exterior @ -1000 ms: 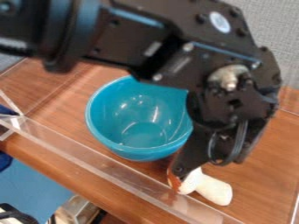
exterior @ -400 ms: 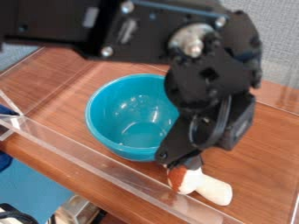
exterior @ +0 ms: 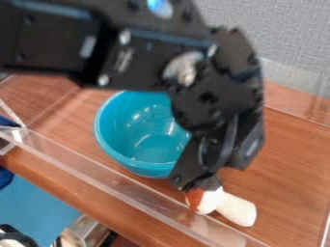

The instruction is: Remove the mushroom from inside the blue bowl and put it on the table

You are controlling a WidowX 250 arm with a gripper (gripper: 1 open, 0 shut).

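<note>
The mushroom [exterior: 227,205] lies on its side on the table [exterior: 71,104], just right of the blue bowl [exterior: 145,135], with its orange cap toward the bowl and its cream stem pointing right. The bowl's inside looks bare. My gripper [exterior: 214,172] hangs right above the mushroom's cap and is open, its dark fingers [exterior: 240,147] spread apart with nothing between them. The lower fingertip is close to the cap; I cannot tell whether it touches. The arm is blurred and covers the bowl's far right rim.
A low clear acrylic wall [exterior: 96,166] runs along the table's front edge, close to the bowl and the mushroom. Another clear wall [exterior: 294,104] stands at the back right. Bare wood shows left of the bowl.
The jaws were open just above the mushroom's cap a second ago and still are. The mushroom stays lying on the table. The arm's upper part has tilted leftward in the picture.
</note>
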